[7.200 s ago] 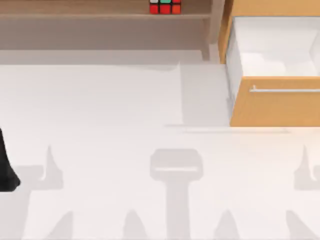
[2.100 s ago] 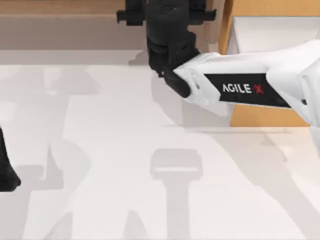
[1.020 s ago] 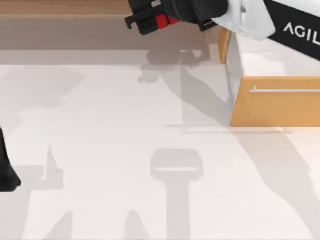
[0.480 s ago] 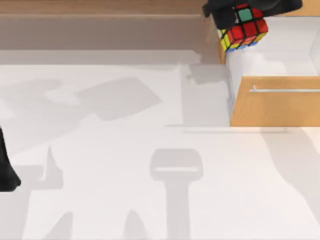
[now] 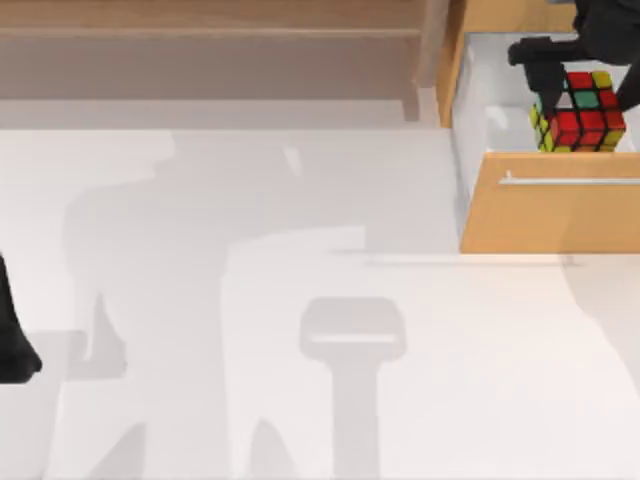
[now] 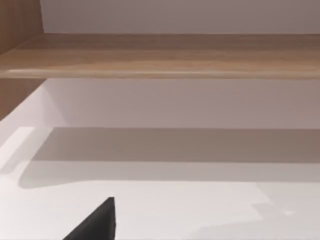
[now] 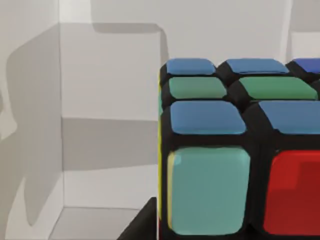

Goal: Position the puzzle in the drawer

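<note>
I see the puzzle (image 5: 580,110) over the white interior of the open drawer (image 5: 550,205), near its front panel, at about two o'clock in the top view. My right gripper (image 5: 590,75) is clamped on it from above. The right wrist view has its blue, green, teal and red stickers close up against the drawer's white walls. The silver handle (image 5: 570,181) crosses the front. My left arm (image 5: 12,340) sits parked at nine o'clock on the bench (image 5: 250,300); the long wooden shelf (image 5: 210,30) runs along twelve.

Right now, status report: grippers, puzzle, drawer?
Right gripper shut on puzzle, over open drawer. Left gripper parked at table's left edge. Nothing obstructing.
</note>
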You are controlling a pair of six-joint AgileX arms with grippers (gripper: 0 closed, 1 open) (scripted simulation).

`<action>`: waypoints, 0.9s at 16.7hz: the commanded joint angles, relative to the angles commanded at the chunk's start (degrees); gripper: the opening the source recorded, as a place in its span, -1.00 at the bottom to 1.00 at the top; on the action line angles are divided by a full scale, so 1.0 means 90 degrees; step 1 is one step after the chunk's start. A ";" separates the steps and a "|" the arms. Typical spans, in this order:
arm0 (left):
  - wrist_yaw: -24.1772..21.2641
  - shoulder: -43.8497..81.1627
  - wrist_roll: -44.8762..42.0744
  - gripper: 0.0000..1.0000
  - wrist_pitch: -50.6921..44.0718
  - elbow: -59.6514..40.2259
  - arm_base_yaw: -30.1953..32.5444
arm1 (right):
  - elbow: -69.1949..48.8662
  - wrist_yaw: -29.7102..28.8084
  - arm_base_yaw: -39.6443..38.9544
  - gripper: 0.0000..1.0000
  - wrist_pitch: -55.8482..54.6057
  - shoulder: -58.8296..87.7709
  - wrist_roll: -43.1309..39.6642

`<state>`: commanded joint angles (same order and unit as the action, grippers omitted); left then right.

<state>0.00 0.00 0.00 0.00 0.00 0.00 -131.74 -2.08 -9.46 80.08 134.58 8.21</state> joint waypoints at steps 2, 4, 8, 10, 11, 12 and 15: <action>0.0000 0.0000 0.0000 1.00 0.0000 0.0000 0.0000 | -0.0106 0.0124 0.0149 -1.00 0.0147 0.0441 0.0043; 0.0000 0.0000 0.0000 1.00 0.0000 0.0000 0.0000 | -0.0153 0.0198 0.0204 -1.00 0.0214 0.0700 0.0067; 0.0000 0.0000 0.0000 1.00 0.0000 0.0000 0.0000 | -0.0160 0.0210 0.0210 -1.00 0.0224 0.0741 0.0071; 0.0000 0.0000 0.0000 1.00 0.0000 0.0000 0.0000 | -0.0160 0.0210 0.0210 -1.00 0.0224 0.0741 0.0071; 0.0000 0.0000 0.0000 1.00 0.0000 0.0000 0.0000 | -0.0160 0.0210 0.0210 -0.85 0.0224 0.0741 0.0071; 0.0000 0.0000 0.0000 1.00 0.0000 0.0000 0.0000 | -0.0160 0.0210 0.0210 -0.70 0.0224 0.0741 0.0071; 0.0000 0.0000 0.0000 1.00 0.0000 0.0000 0.0000 | -0.0160 0.0210 0.0210 -0.25 0.0224 0.0741 0.0071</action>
<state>0.00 0.00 0.00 0.00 0.00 0.00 -133.18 -0.19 -7.57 82.10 141.25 8.85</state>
